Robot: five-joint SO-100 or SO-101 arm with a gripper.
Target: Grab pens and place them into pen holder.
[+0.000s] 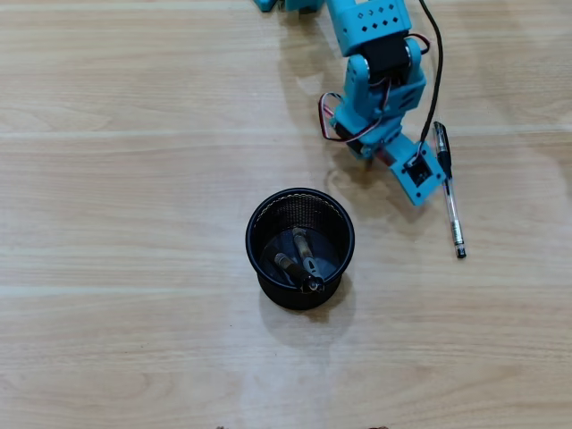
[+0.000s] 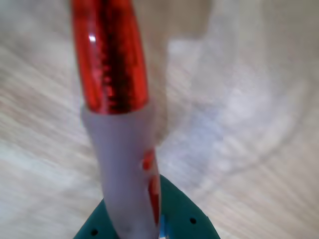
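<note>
Your gripper [image 2: 149,226] is clamped on the red translucent pen [image 2: 112,59], which fills the wrist view and runs up and away from the teal jaw at the bottom edge, its frosted grip section seated in the jaws. The blurred wood grain around it suggests the arm is moving, so treat the hold as untested. From above you can barely see that pen; the arm [image 1: 380,85] hides most of it, and the arm sits up and to the right of the pen holder [image 1: 301,248], apart from it. Two pens [image 1: 299,259] already lean inside the cup, and the clear black-capped pen [image 1: 450,189] lies on the table [image 1: 134,179] just right of the arm. Your main risk is the pen pivoting in a grip taken near one end; a quick swing could tip it or let it slide out. A tilted pen could also catch the holder's rim, or land on the pens inside and bounce out. Watch too that the arm does not sweep the loose pen away as it turns.
</note>
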